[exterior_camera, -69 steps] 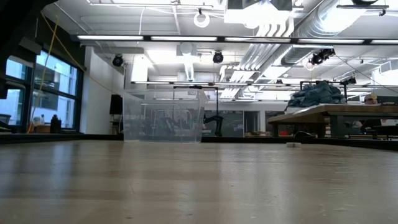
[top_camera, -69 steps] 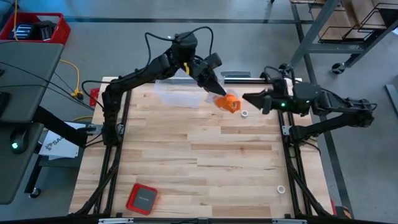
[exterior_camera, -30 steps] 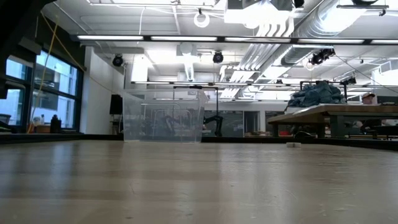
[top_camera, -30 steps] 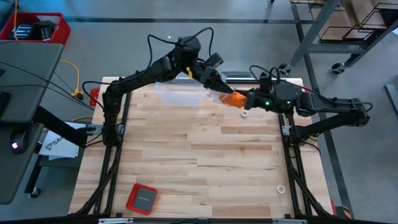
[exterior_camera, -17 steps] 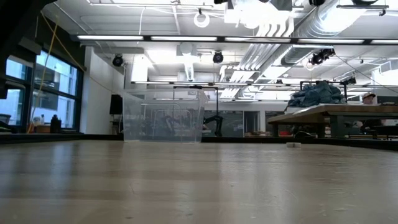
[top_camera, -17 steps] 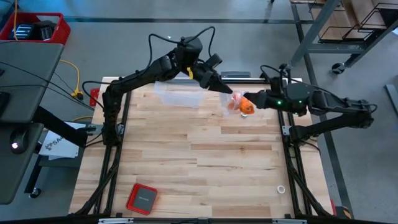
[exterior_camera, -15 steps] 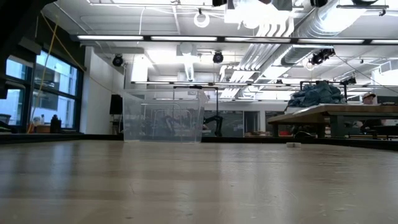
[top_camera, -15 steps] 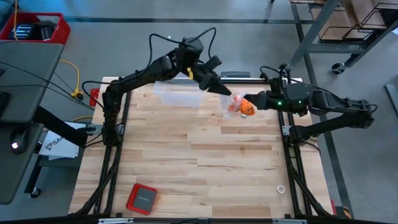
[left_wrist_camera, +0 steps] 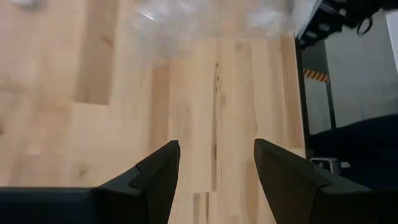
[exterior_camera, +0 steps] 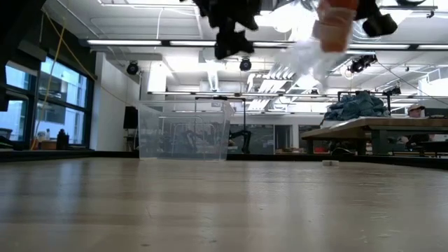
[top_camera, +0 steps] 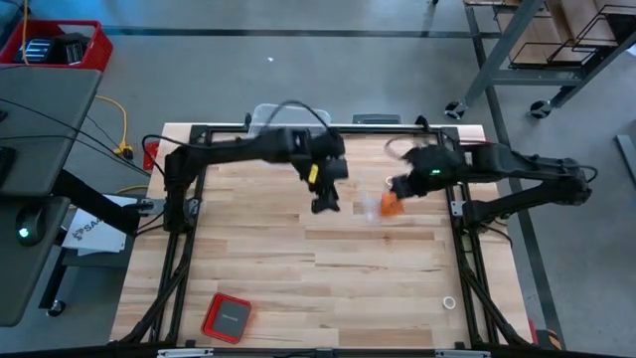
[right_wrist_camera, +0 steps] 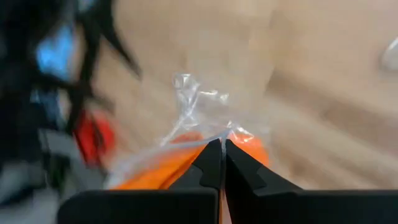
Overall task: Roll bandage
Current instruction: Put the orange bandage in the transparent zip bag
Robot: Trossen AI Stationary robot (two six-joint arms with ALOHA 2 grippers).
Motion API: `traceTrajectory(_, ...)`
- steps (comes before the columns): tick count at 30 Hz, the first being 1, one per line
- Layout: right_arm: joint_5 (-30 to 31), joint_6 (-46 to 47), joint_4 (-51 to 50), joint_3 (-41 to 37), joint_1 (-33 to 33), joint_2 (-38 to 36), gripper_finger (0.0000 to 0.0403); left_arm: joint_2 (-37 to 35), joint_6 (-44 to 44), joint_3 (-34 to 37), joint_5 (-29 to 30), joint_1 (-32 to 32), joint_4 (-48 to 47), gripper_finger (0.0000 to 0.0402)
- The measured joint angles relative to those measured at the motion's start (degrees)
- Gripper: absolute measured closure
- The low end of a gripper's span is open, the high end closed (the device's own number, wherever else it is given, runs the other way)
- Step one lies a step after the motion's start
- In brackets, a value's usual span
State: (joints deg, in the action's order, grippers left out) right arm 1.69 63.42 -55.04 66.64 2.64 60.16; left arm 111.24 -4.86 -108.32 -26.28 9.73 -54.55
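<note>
since 0.5 s ago the left pincer [top_camera: 325,206] has let go of the bag and swung away from the far edge to hang over the middle of the worktop [top_camera: 298,259], and the right pincer [top_camera: 394,191] now carries the load alone, a little nearer the middle than it was.

the right pincer's 2 fingers are pressed together on the neck of the crinkled clear plastic bag [right_wrist_camera: 199,102], seen close in the right wrist view; the orange bandage [right_wrist_camera: 186,152] sits inside that bag just beyond the fingertips, lifted clear of the wood, and it shows high in the low view too [exterior_camera: 336,17]. the left pincer's fingers stand apart with nothing between them [left_wrist_camera: 214,163], bare boards below.

to do this step well, i judge the bandage must first come out of the bag: keep the right grip on plastic only, bring the left pincer back to the bag's mouth or its bottom fold, and draw the bag off slowly so the soft strip drops onto open worktop, away from the small white ring [top_camera: 449,301] and the red case [top_camera: 227,317].
</note>
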Motion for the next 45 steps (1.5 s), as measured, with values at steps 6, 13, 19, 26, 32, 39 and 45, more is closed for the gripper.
traceTrajectory(6, -4.57, -1.18, -2.99, 0.28, -1.7, 4.23, 0.0403, 0.1, -1.5, 8.49, 0.63, -3.68, 7.5, 0.0197)
traceTrajectory(13, -3.82, 1.05, -4.41, 0.04, -2.44, 9.59, 0.0403, -0.85, -3.37, 11.53, 2.01, -5.3, 14.32, 0.0197)
traceTrajectory(19, -4.13, -0.1, -4.54, 0.01, 2.7, 12.09, 0.0403, -6.58, -1.95, 16.22, 10.31, -8.39, 20.08, 0.0197)
traceTrajectory(26, -14.47, -6.8, 1.26, 0.04, 9.62, 16.75, 0.0403, -14.56, -0.46, 26.25, 25.99, -12.26, 30.5, 0.0197)
traceTrajectory(32, -24.36, -8.4, 12.37, 0.04, 12.19, 23.16, 0.0403, -14.64, 8.14, 27.9, 32.81, -15.7, 34.17, 0.0197)
traceTrajectory(39, -30.86, -8.88, 18.49, 0.04, 14.12, 27.0, 0.0403, -15.13, 25.77, 28.02, 43.81, -21.19, 31.59, 0.0197)
traceTrajectory(45, -34.14, -8.42, 20.98, 0.04, 15.57, 27.17, 0.0403, -14.05, 36.57, 27.94, 45.72, -23.12, 32.51, 0.0197)
